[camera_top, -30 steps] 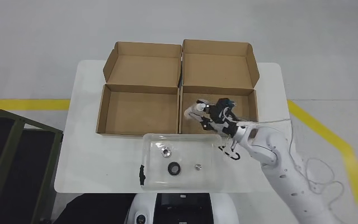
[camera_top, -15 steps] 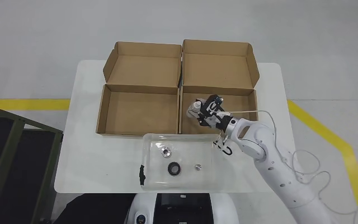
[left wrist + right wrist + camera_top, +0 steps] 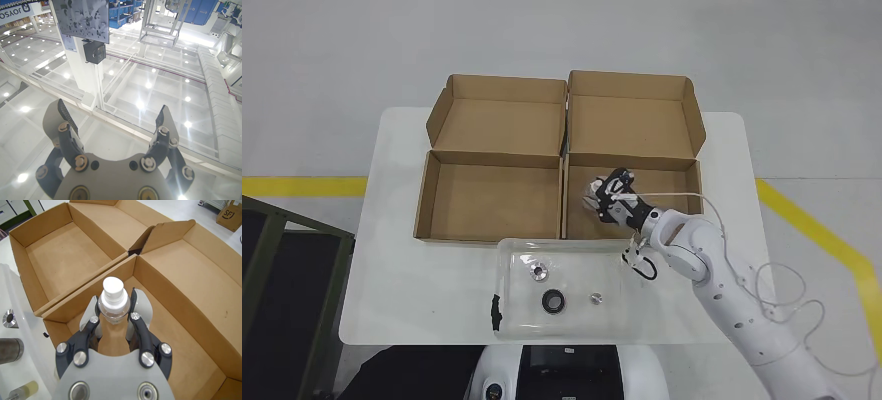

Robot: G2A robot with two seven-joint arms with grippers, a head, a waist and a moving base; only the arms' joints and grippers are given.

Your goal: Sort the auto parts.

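Observation:
My right gripper (image 3: 115, 303) is shut on a small clear spray bottle (image 3: 114, 298) with a white cap. It holds the bottle upright over the left side of the right cardboard box (image 3: 189, 285). From above, the right gripper (image 3: 610, 198) and the bottle (image 3: 595, 190) sit just inside that box (image 3: 677, 195), beside the wall shared with the left box (image 3: 490, 200). My left gripper (image 3: 111, 117) is open with nothing in it and points up at the ceiling.
A clear plastic tray (image 3: 612, 270) lies in front of the boxes. It holds a silver bushing (image 3: 539, 270), a black ring (image 3: 555, 301) and a small silver part (image 3: 595, 297). Both boxes have their lids folded back. The left box (image 3: 62, 255) is bare inside.
The right arm has come down with the bottle, still over the box's left side, and its wrist has turned.

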